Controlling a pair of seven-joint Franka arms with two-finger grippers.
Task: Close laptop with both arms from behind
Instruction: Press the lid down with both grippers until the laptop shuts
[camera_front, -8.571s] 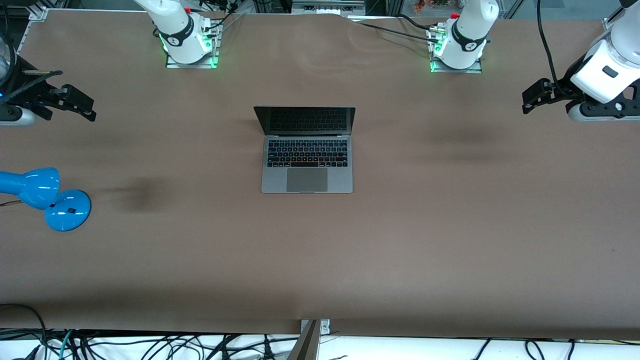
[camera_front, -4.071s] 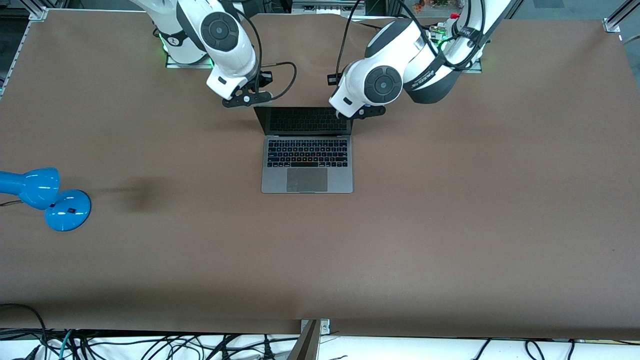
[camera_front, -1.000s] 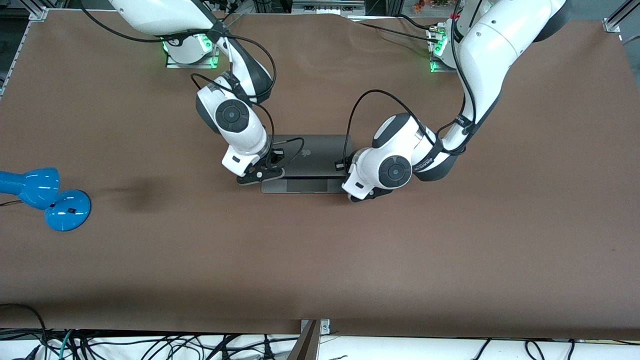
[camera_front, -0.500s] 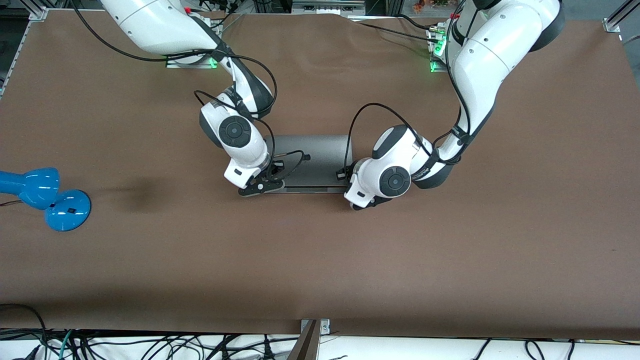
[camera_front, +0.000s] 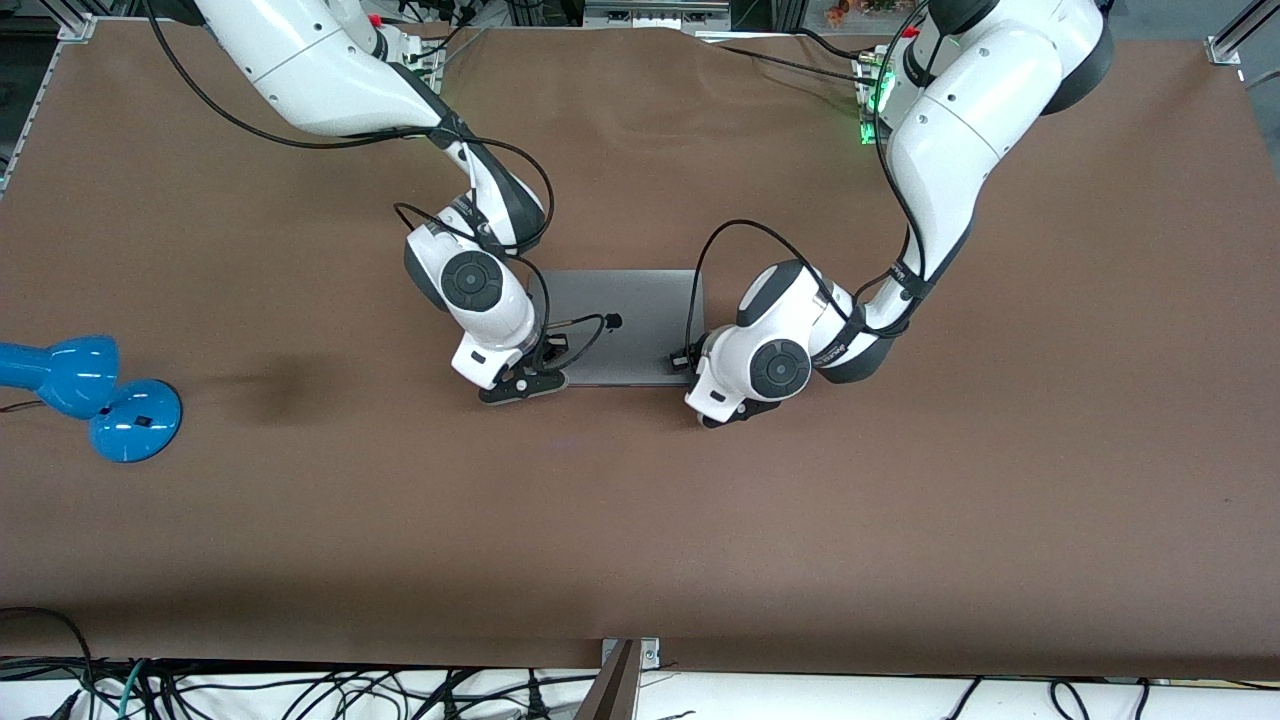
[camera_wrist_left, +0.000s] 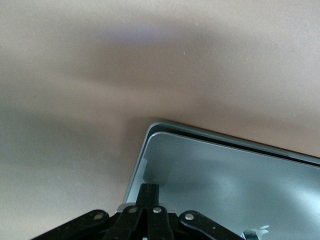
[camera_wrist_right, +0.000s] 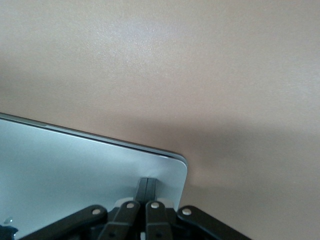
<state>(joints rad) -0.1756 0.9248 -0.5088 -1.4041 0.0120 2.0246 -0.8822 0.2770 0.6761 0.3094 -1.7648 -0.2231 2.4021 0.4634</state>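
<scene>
The space-grey laptop (camera_front: 625, 320) lies mid-table with its lid folded down; the black apple logo shows on top. My right gripper (camera_front: 522, 386) is shut, empty, and its tips press on the lid's corner nearest the front camera at the right arm's end (camera_wrist_right: 148, 187). My left gripper (camera_front: 715, 405) is shut, empty, and presses on the matching corner at the left arm's end (camera_wrist_left: 150, 192). In the left wrist view the lid (camera_wrist_left: 225, 180) sits just inside the base's rim with a thin dark gap along the edge. In the right wrist view the lid (camera_wrist_right: 75, 170) looks flat.
A blue desk lamp (camera_front: 100, 395) lies near the table edge at the right arm's end. Black cables loop from both wrists over the lid. The brown table (camera_front: 640, 520) stretches bare toward the front camera.
Both grippers have moved toward the front camera and down with the lid, which went from steeply tilted to lying flat; the keyboard and trackpad are now covered.
</scene>
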